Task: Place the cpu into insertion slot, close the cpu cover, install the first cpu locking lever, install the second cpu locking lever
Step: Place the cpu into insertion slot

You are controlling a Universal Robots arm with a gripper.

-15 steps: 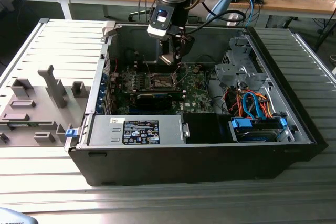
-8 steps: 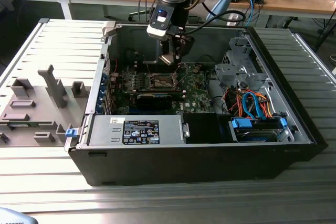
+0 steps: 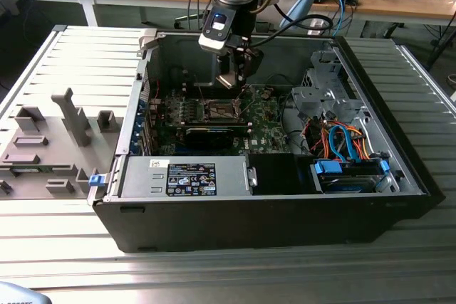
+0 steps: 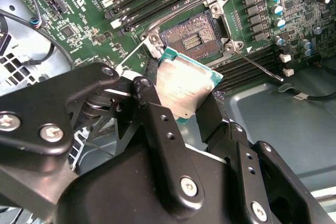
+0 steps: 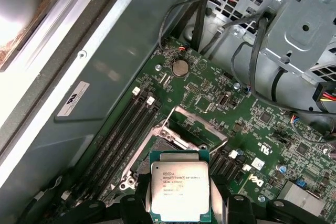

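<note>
The exterior view shows the whole open computer case [image 3: 271, 204]. It lies on a ridged metal bench [image 3: 214, 275]. Grey plastic holders [image 3: 50, 140] sit at the exterior view's left, and wooden benches [image 3: 399, 5] with cables stand behind. The hand [image 3: 239, 72] hangs down inside the case, over the green board [image 3: 265, 122].

In both wrist views the black fingers [image 4: 149, 106] pinch the cpu [image 5: 180, 184] by two opposite edges, so the hand is closed on it. The first wrist view shows small print on the cpu's silver top and a round coin battery [image 5: 180, 67] on the board. The second wrist view shows the insertion slot [image 4: 195, 36] open, with its tiny gold dots bare. A thin metal locking lever [image 4: 257, 64] sticks out beside it.

The cpu is held over the near edge of the slot, not in it. It is almost square. Its flat top faces the cameras, and one corner points at the slot. The cpu cover [image 5: 184, 114] stands open past the slot.
</note>
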